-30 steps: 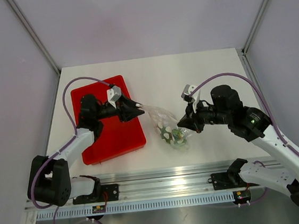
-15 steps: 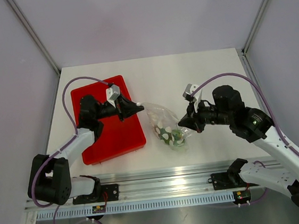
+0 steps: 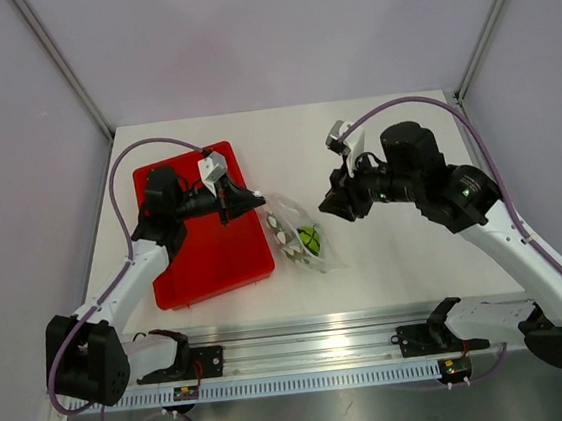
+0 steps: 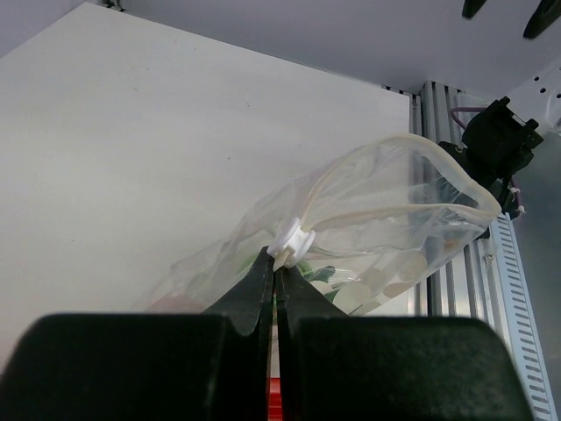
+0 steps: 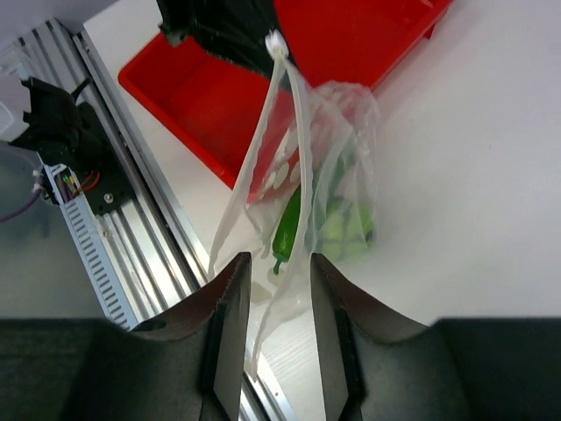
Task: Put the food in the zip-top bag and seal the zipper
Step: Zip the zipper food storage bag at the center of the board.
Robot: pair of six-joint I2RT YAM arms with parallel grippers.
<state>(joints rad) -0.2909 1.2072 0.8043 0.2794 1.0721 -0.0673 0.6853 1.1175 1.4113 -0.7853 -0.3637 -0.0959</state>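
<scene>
The clear dotted zip-top bag (image 3: 297,237) hangs from my left gripper (image 3: 252,201) beside the tray's right edge. That gripper (image 4: 279,266) is shut on the bag's top corner, right at the white slider (image 4: 294,238) of the zipper (image 4: 412,209). The zipper's two pale strips stand apart in a loop, so the mouth is open. Inside lie the lime-green fruit (image 3: 310,238) and the dark green pod (image 5: 287,224); the fruit also shows in the right wrist view (image 5: 347,230). My right gripper (image 3: 333,205) is open and empty, apart from the bag on its left. The strips (image 5: 296,123) hang in front of it (image 5: 279,279).
The red tray (image 3: 207,269) lies at the left under my left arm and shows in the right wrist view (image 5: 377,35). The aluminium rail (image 3: 326,347) runs along the table's near edge. Grey walls close in the back and both sides.
My right gripper has let go of the bag and pulled up and away from it. My left gripper has lifted the bag by its zipper corner and drawn it slightly left.
</scene>
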